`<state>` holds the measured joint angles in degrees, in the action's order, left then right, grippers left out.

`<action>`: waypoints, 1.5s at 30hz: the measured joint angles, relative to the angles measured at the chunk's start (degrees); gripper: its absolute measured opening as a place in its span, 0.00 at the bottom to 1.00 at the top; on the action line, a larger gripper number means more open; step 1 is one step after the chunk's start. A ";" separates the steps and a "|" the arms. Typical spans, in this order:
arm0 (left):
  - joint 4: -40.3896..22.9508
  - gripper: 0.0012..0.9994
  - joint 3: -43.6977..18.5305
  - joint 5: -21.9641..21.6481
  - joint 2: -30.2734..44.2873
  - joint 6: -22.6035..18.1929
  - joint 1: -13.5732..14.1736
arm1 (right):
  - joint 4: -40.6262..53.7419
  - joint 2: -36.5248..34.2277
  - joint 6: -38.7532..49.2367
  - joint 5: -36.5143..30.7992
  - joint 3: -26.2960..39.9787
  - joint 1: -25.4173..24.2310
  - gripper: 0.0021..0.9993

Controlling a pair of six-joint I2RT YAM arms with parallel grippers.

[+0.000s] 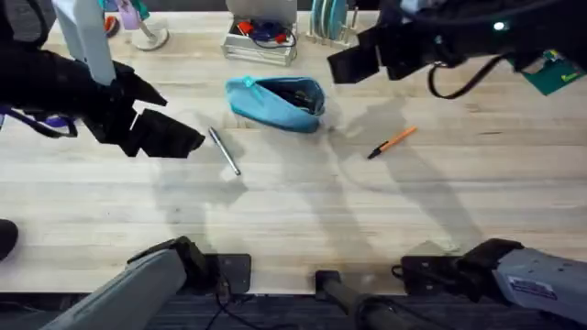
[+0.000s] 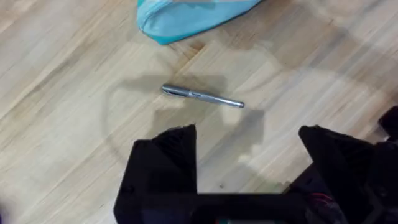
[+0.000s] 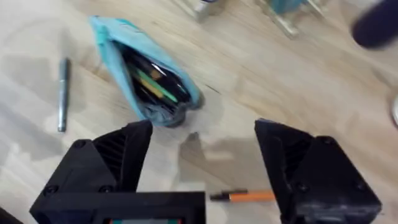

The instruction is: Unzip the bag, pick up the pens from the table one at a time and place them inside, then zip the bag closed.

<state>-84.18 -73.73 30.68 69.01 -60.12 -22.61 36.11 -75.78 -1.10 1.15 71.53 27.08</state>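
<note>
I am hovering my left gripper (image 2: 247, 171), fingers spread, over the slim silver-grey metal pen (image 2: 203, 96) lying beside the unzipped turquoise fabric pouch (image 1: 277, 103) on the pale wooden table (image 1: 293, 215). I judge the pen light, stiff and slippery, so I am aiming mid-barrel. My right gripper (image 3: 205, 171) is hanging spread and empty above the orange pen (image 3: 244, 196); nothing is blocking either.

On the table (image 1: 293, 211) the bag (image 1: 275, 103) lies near the middle, toward the far side. One pen (image 1: 225, 151) lies just beside it, to its front-left; the other pen (image 1: 393, 142) lies front-right of the bag, further off. My left gripper (image 1: 170, 137) is left of the 1st pen, my right gripper (image 1: 353, 62) behind the 2nd, right of the bag.
</note>
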 joint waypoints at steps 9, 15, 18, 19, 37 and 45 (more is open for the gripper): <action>0.06 1.00 0.00 0.00 0.00 0.13 0.00 | 15.64 1.26 -14.31 -10.26 5.09 -0.01 1.00; 0.06 1.00 0.00 0.00 0.00 0.13 0.00 | 24.57 1.26 -31.37 -12.93 5.63 -0.07 1.00; 0.06 1.00 0.00 0.00 0.00 0.13 0.00 | 29.54 1.22 -42.20 -13.45 5.63 -0.21 1.00; 0.06 1.00 0.00 0.00 0.00 0.13 0.00 | 30.84 1.14 -45.28 -13.58 5.64 -0.27 1.00; 0.02 1.00 0.00 0.00 0.00 0.14 0.00 | 29.26 -6.48 -63.45 -10.36 3.04 -6.22 0.99; 0.00 1.00 0.00 0.00 0.00 0.13 0.00 | 17.31 -6.48 -64.94 -5.35 -11.15 -11.13 1.00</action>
<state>-84.18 -73.73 30.68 69.01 -59.99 -22.61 53.42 -82.26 -66.04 -4.20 60.39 15.95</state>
